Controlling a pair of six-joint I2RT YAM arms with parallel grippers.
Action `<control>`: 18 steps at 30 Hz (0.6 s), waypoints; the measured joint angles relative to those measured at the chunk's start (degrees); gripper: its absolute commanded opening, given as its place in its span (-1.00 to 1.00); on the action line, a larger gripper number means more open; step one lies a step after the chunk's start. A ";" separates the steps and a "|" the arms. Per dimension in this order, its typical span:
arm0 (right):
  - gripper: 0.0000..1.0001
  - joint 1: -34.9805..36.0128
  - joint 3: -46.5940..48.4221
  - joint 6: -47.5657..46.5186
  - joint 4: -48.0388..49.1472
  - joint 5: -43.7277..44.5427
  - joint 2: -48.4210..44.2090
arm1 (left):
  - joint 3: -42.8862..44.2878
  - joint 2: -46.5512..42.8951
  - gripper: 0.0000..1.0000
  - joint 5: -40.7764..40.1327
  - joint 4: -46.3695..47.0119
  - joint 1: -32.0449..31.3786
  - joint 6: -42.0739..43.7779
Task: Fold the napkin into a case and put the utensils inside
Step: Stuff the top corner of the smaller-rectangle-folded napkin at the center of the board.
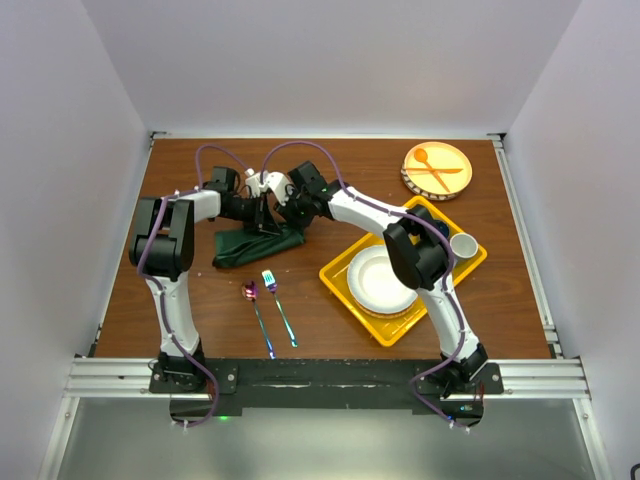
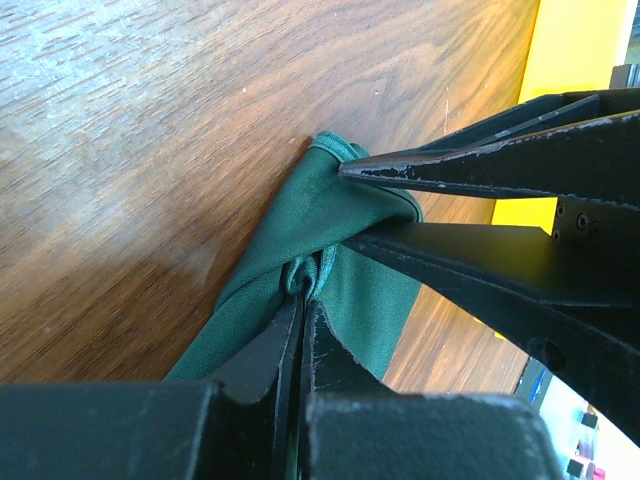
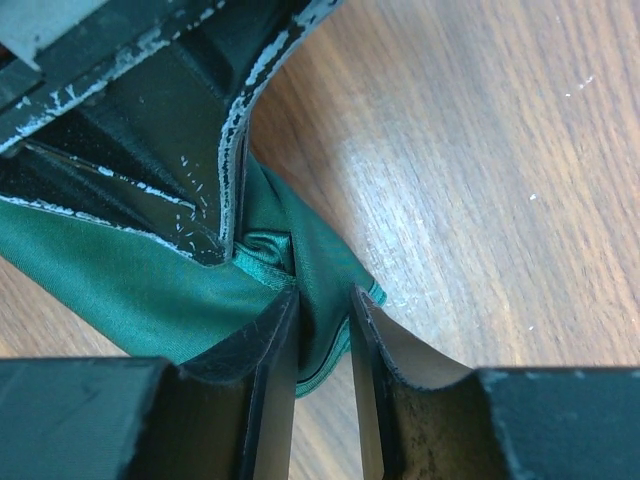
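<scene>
Left hand (image 2: 304, 292), right hand (image 3: 325, 298) at napkin (image 1: 250, 246)

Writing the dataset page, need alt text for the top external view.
The left gripper and right gripper meet at a bunched dark green napkin on a wooden table. An iridescent spoon and fork lie nearer the bases; a yellow tray with a white plate sits to the right.

Top view high, looking down from the near side, wrist views close — sharing the napkin (image 2: 355, 290)
</scene>
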 measured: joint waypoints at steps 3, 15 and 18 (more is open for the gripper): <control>-0.45 0.00 0.09 0.35 0.28 0.15 0.00 | 0.00 0.00 -1.00 0.00 0.00 0.00 0.00; -1.00 0.15 0.90 1.18 0.61 0.31 0.00 | 0.00 0.00 -1.00 0.09 0.04 0.00 -0.04; -1.00 0.17 0.87 1.05 0.66 -0.33 0.00 | 0.00 0.00 -1.00 0.44 0.17 0.00 -0.68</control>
